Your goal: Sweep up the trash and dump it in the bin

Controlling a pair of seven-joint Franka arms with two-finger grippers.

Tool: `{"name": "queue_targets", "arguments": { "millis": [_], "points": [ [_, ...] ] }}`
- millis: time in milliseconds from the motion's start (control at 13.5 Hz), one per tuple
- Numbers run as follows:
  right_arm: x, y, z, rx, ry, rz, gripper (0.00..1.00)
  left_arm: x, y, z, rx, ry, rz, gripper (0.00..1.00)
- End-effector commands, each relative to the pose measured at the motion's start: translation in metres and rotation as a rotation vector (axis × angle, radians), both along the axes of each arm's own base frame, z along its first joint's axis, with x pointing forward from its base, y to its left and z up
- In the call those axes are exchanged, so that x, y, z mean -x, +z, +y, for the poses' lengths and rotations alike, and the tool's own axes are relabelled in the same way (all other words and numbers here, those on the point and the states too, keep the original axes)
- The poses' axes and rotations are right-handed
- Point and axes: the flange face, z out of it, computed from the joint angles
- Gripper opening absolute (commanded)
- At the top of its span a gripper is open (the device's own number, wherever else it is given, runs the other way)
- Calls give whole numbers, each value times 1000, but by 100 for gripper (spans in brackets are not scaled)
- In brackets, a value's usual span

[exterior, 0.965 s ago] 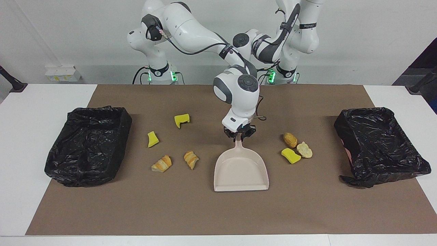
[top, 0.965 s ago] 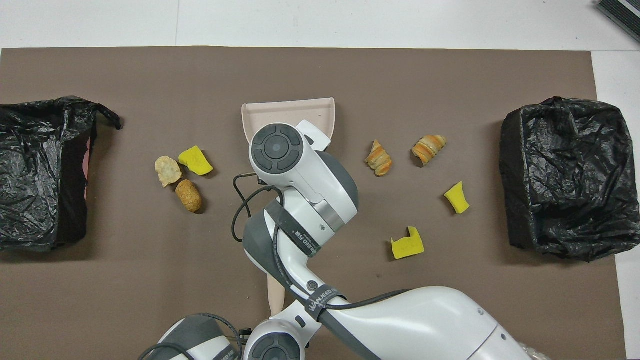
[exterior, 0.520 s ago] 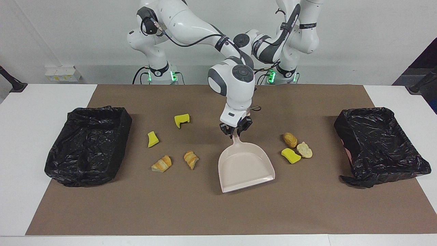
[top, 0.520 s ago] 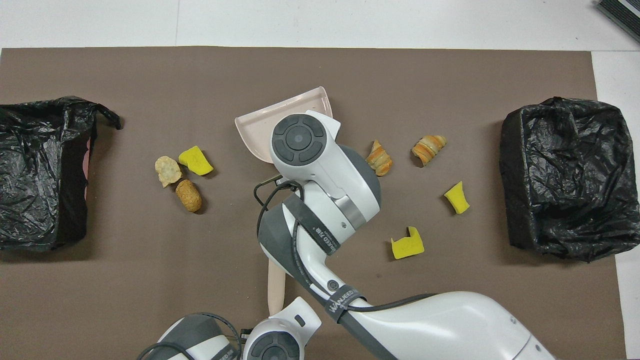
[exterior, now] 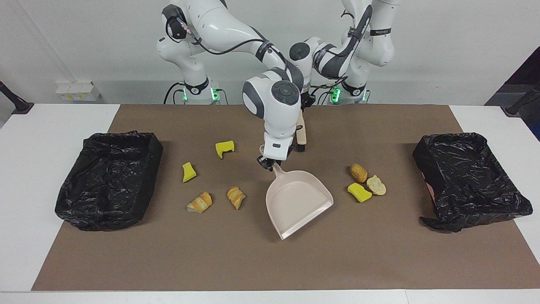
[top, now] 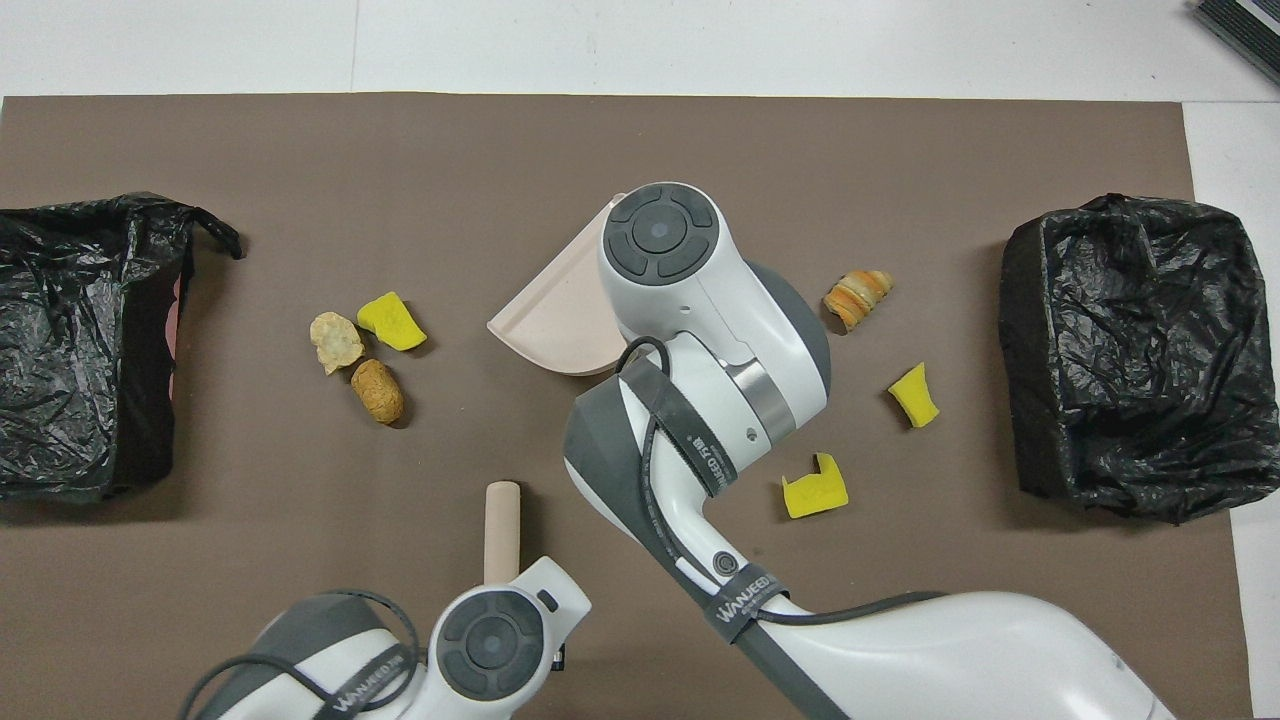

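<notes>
Dustpan (exterior: pixel 298 202) handle is clamped in my right gripper (exterior: pixel 270 164) mid-mat in the facing view, pan tilted with its mouth away from the robots. Left gripper (exterior: pixel 300 145) is closed on the beige brush handle (exterior: pixel 301 131), close to the robots. Trash: sponge chunks (exterior: pixel 225 147) and croissant pieces (exterior: pixel 236 197) lie toward the right arm's bin (exterior: pixel 109 179), three scraps (exterior: pixel 359 192) toward the left arm's bin (exterior: pixel 468 179). Overhead view: right arm covers most of the dustpan (top: pixel 550 320); brush handle (top: pixel 501 530) pokes out above the left wrist; scraps (top: pixel 378 390) lie loose on the mat.
</notes>
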Motion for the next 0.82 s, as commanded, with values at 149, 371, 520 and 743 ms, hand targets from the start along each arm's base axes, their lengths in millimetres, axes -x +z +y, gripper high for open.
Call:
{"name": "queue_targets", "arguments": {
  "millis": [149,371,520,743],
  "points": [
    [10,0,-7,4,230,31,0,-61,68,88,10,79,47,0],
    [7,-4,-8,13,385,29,0,-120,72,156,0,124,6,0],
    [3,-9,-4,3,455,11,0,-168,80,202,4,139,-9,0],
    [-5,-20,4,2,488,8,0,-226,80,254,-16,120,-33,0]
  ]
}}
